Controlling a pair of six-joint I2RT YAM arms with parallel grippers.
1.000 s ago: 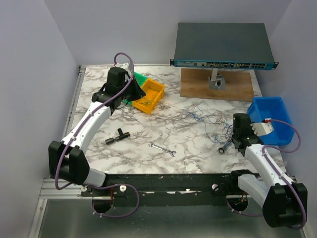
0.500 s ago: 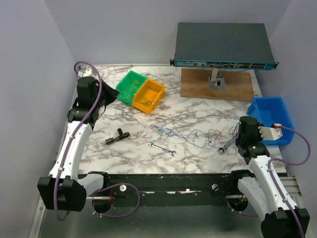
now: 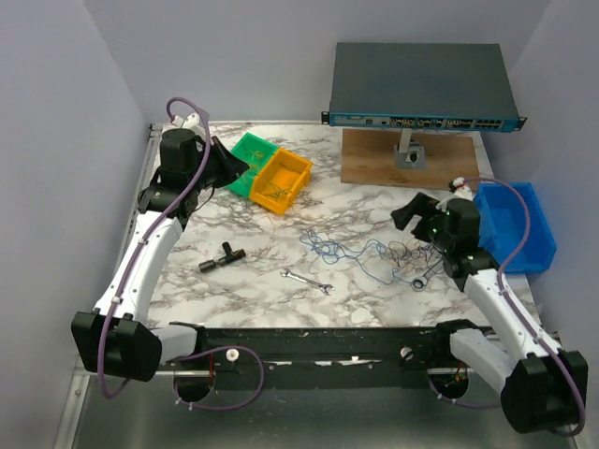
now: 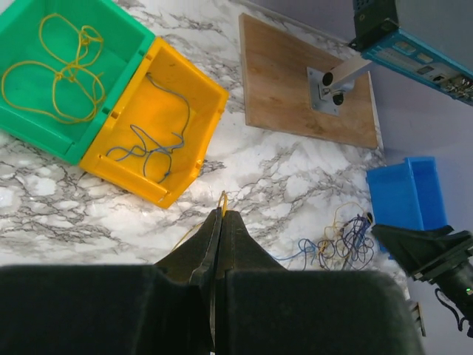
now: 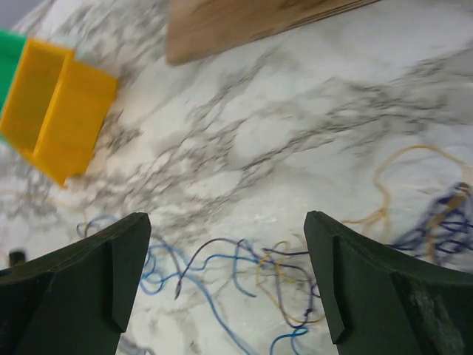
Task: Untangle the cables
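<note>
The cables [image 3: 374, 254] lie as a loose tangle of thin blue, yellow and dark wires on the marble table, right of centre. My right gripper [image 3: 407, 213] hovers over their right end. In the right wrist view it [image 5: 225, 244] is open, with the wires [image 5: 259, 270] on the table between its fingers and nothing held. My left gripper [image 3: 236, 168] is at the back left beside the green bin. In the left wrist view it [image 4: 220, 211] is shut, and a thin yellow cable [image 4: 222, 198] is pinched at its tip. The clump [image 4: 344, 244] shows far to its right.
A green bin [image 3: 245, 150] holds a yellow wire [image 4: 63, 70] and an orange bin [image 3: 298, 168] holds a blue-grey wire [image 4: 155, 140]. A blue bin [image 3: 519, 229] stands at the right edge. On the table lie a silver wrench [image 3: 307, 281], a second wrench [image 3: 423, 279] and a black T-piece [image 3: 222, 255]. A network switch [image 3: 421, 84] sits on a wooden board [image 3: 440, 166] at the back.
My right gripper has opened, let go of the wires and swung up and to the left. The left gripper moved right toward the green bin, still shut. The blue strand has drawn back to the right.
</note>
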